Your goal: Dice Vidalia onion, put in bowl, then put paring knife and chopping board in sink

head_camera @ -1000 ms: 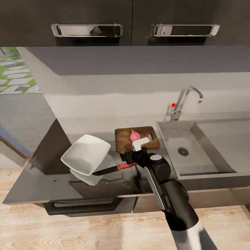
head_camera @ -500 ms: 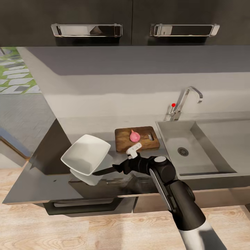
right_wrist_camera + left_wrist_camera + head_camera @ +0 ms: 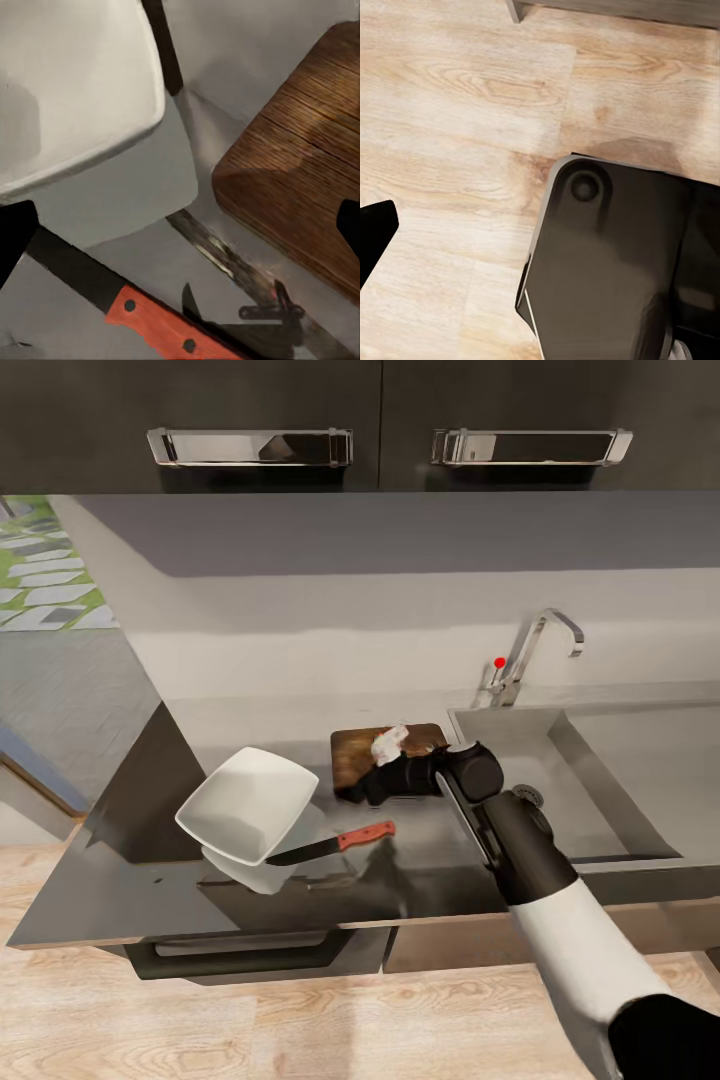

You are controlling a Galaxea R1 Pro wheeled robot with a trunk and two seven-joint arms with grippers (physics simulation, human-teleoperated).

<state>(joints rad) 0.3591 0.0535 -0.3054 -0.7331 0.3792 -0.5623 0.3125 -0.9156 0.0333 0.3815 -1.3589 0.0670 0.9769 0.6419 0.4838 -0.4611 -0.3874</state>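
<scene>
My right gripper (image 3: 372, 772) hovers over the near part of the dark wooden chopping board (image 3: 349, 747), pointing left toward the bowl. In the right wrist view its dark fingertips (image 3: 13, 240) sit wide apart at the frame edges, open, with nothing between them. The Vidalia onion is hidden behind that hand. The paring knife (image 3: 335, 845) lies flat on the grey countertop (image 3: 430, 870) in front of the board, its red handle (image 3: 157, 330) toward the sink and its dark blade under the bowl's edge. The white bowl (image 3: 248, 803) stands left of the board. My left gripper (image 3: 371, 240) hangs open over the floor.
The steel sink (image 3: 500, 760) with its round drain lies right of the board, and the chrome tap (image 3: 530, 650) with a red knob stands behind it. Dark wall cabinets hang above. The counter's front edge runs above a wood floor (image 3: 472, 90).
My right arm has lifted from the knife handle and swung back and right, over the chopping board, covering the onion. The knife stays on the counter.
</scene>
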